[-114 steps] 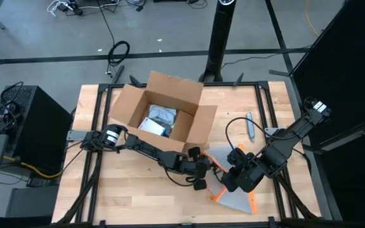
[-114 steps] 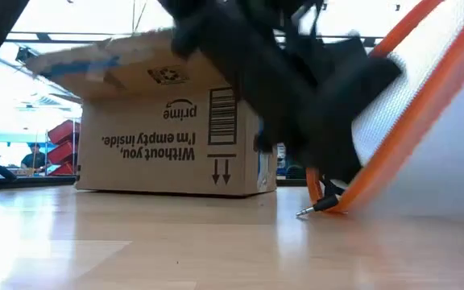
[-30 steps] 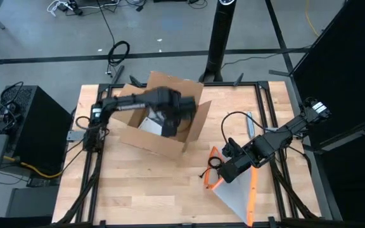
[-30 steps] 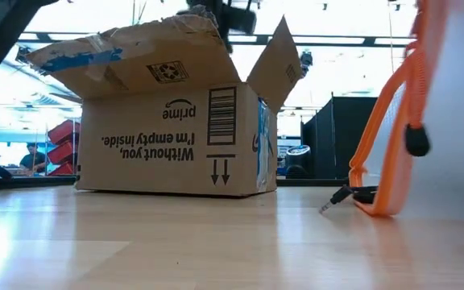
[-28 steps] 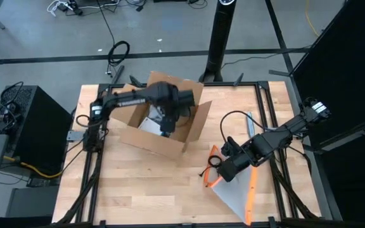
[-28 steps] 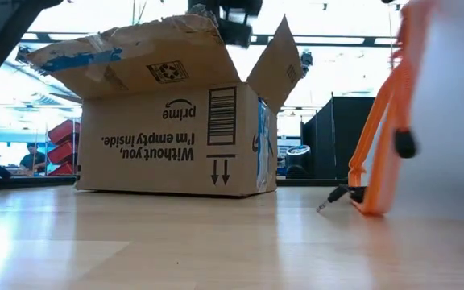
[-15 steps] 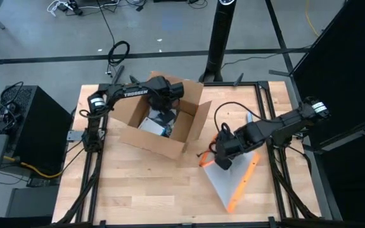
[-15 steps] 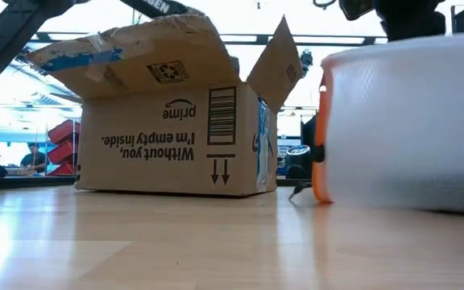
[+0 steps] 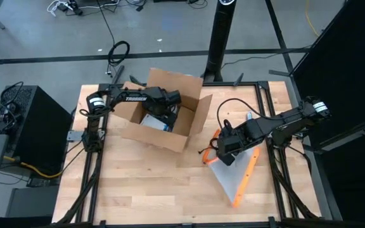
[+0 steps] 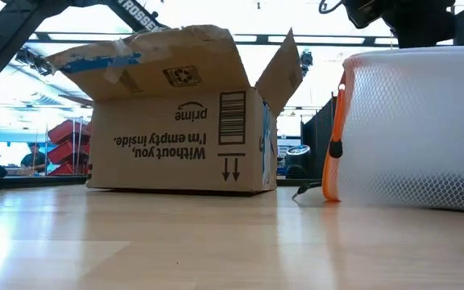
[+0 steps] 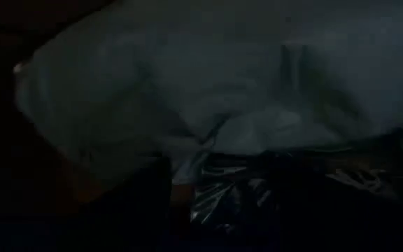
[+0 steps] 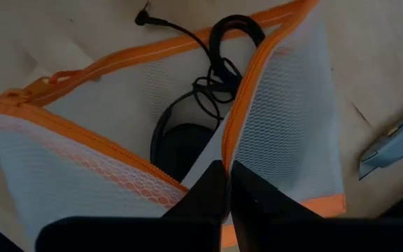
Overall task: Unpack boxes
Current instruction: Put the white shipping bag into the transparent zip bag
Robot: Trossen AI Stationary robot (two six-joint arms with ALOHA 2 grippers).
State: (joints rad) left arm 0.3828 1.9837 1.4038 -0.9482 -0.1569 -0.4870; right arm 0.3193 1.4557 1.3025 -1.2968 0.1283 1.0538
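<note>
A robotics lab or workshop. The wooden table [image 9: 138, 183] stands on bare concrete floor [image 9: 170, 31]. Loose cables [image 9: 118, 52] lie beyond its far edge.

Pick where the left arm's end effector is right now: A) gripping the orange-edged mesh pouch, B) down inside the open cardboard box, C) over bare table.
B: in the high view the left end effector reaches down into the open cardboard box, above the packets inside.

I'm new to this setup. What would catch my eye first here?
The open cardboard box at the table's back, left of centre, with the left claw reaching down inside it. To its right, the right claw is shut on the orange-edged mesh pouch, with a black cable spilling from its mouth.
</note>
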